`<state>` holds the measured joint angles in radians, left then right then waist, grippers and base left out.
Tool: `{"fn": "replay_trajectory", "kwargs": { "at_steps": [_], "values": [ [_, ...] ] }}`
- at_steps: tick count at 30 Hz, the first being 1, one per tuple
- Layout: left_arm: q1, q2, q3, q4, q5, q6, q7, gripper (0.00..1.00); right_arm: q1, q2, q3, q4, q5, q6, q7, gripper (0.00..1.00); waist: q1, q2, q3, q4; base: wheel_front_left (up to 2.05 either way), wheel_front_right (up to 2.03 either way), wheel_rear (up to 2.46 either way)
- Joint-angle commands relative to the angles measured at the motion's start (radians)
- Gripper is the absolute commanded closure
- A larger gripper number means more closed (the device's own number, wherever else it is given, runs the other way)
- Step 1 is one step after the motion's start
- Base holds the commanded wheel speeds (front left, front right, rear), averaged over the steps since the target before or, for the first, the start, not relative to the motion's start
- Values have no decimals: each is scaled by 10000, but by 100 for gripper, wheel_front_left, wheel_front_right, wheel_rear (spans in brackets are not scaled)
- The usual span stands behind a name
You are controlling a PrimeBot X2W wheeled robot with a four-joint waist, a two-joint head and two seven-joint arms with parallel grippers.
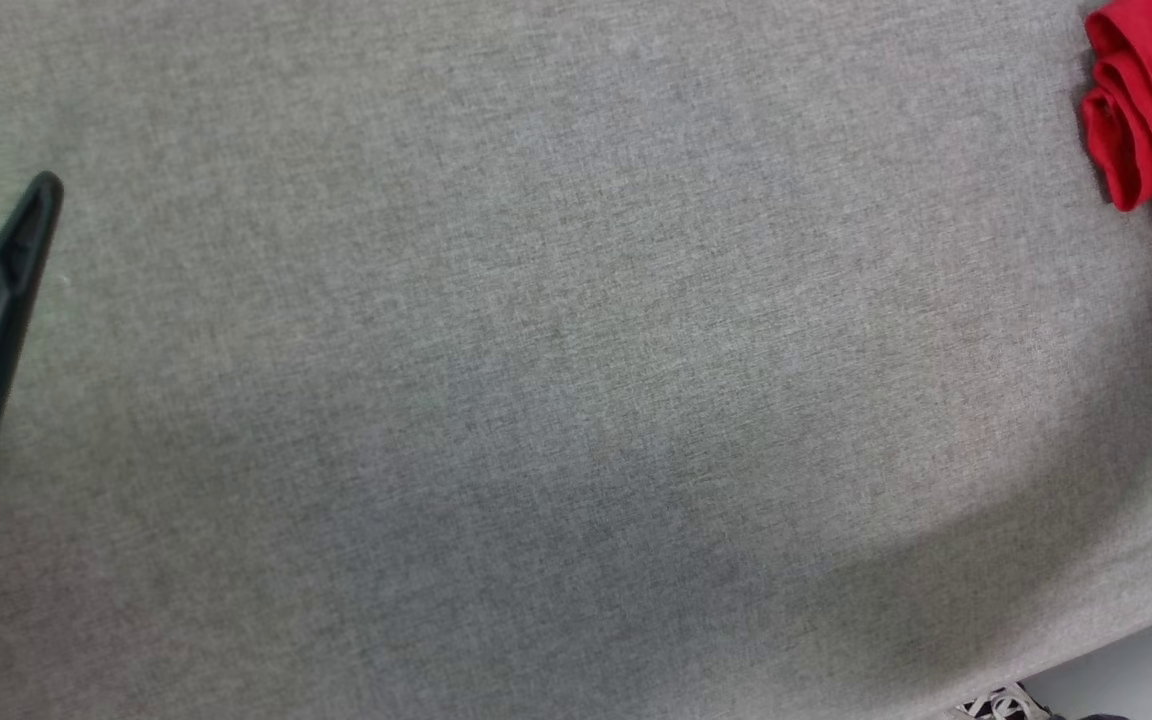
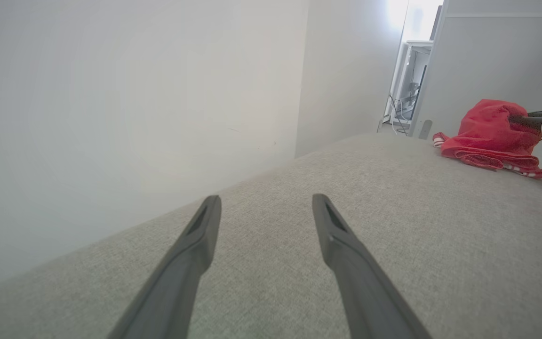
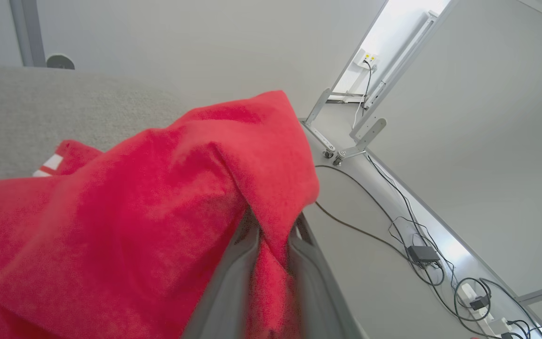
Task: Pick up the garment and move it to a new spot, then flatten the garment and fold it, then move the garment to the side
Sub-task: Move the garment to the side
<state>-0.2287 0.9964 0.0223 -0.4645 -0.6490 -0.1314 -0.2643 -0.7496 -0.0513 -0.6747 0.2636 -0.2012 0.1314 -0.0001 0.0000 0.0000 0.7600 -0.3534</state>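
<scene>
The garment (image 1: 1151,130), a bright red jersey with white-and-red striped trim, lies bunched at the table's far right edge in the head view. The left wrist view shows the garment (image 2: 492,136) as a raised heap far across the table. My right gripper (image 3: 271,230) is opening around a fold of the garment (image 3: 158,212), red cloth draped over both fingers. My left gripper (image 2: 264,207) stands open over bare grey table, well away from the garment; one dark finger (image 1: 6,290) of it shows at the head view's left edge.
The grey fabric table (image 1: 536,400) spans the head view, its front edge at the lower right. A shoe (image 1: 1001,705) shows on the floor past that edge. Cables and power adapters (image 3: 421,254) lie on the floor beyond the table's right side.
</scene>
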Motion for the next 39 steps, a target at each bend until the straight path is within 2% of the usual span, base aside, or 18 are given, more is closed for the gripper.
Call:
{"fn": "replay_trajectory", "kwargs": {
  "at_steps": [1, 2, 8, 19, 23, 27, 31, 35, 39],
  "values": [
    [50, -20, 23, 24, -44, 18, 12, 0, -117, 18, -43, 113, -57, -13, 10, 9, 0, 0, -21, 30, 0, 0, 0],
    [46, -48, 11, 46, -46, 18, 12, 0, -130, 18, -30, 230, -126, -13, 56, 0, 0, 0, -41, 52, 0, 0, 0],
    [-136, -541, -325, 294, -99, 18, 12, 0, -86, 18, 354, 592, -655, -13, -6, 0, 0, 0, -503, 275, 0, 0, 0],
    [-402, -2475, -1473, 1841, -101, 18, 12, 0, 292, -8, 1885, -376, -1223, -15, 564, 0, 0, 0, -2735, 1516, 0, 0, 0],
    [-256, -3182, -1613, 2422, -82, 17, 12, 0, 490, -294, 2451, -533, -997, -15, 1092, 0, 0, 0, -3489, 2075, 0, 0, 0],
    [2, -3680, -1727, 3117, 7, 17, 12, 0, 838, -282, 2951, -122, -498, -15, 1342, 0, 0, 0, -4079, 2540, 0, 0, 0],
    [274, -4070, -1813, 4073, -131, 18, 10, 0, 1256, -107, 3378, 662, 204, -13, 933, 0, 0, 0, -4567, 2985, 0, 0, 0],
    [462, -4399, -1681, 5005, -143, 17, 10, 0, 1759, -20, 3948, 1616, 832, -15, 52, 0, 0, 0, -5057, 3368, 0, 0, 0],
    [713, -4603, -1412, 5666, 113, 17, 12, 0, 2089, 6, 5276, 2615, 1739, -13, -954, 0, 0, 0, -5484, 3580, 0, 0, 0]
  ]
}}
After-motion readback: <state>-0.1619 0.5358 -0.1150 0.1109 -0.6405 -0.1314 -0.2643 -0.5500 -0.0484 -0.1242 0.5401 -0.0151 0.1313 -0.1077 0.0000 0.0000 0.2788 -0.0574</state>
